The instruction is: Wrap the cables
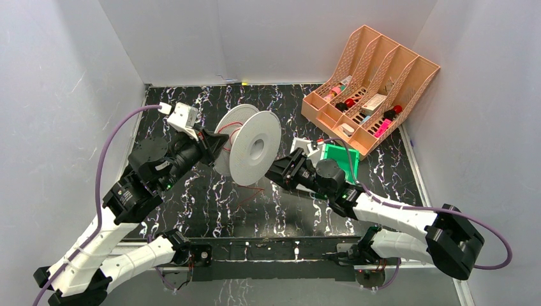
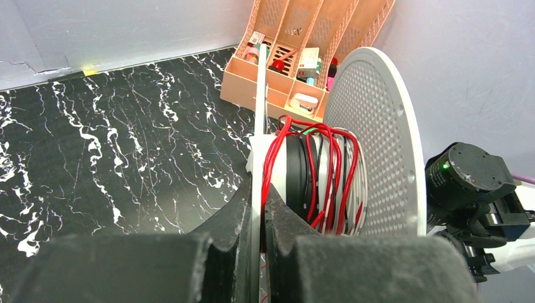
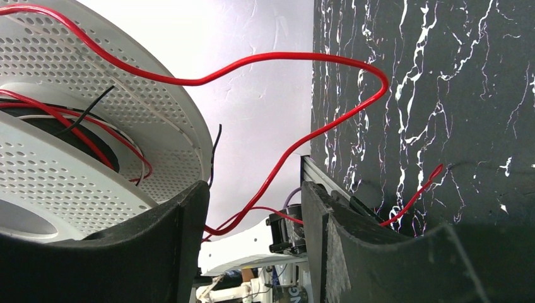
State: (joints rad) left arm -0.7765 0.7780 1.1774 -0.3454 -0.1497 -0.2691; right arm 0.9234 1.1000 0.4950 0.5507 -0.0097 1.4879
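The left gripper (image 2: 257, 201) is clamped on the rim of one flange of the white spool (image 1: 255, 148), holding it on edge with both flanges upright. Just past its fingers, red cable (image 2: 332, 165) lies in loose turns round the core, with white cable (image 2: 357, 183) showing among them.

On the spool's other side, the right gripper (image 3: 253, 189) has its fingers apart and grips nothing. One finger sits close beside the perforated outer flange (whether it touches cannot be told). A slack run of the red cable passes through the gap between the fingers, loops away from the gripper over the black marbled table (image 1: 191, 204) and swings back to the spool. A loose red tail hangs above the table near the other finger. A short black cable (image 3: 94, 104) pokes out between the flanges.

Behind the right gripper's wrist is a green box (image 1: 338, 160). Well beyond it, at the far right of the table, stands a peach organizer (image 1: 408, 70) with small items in its slots.
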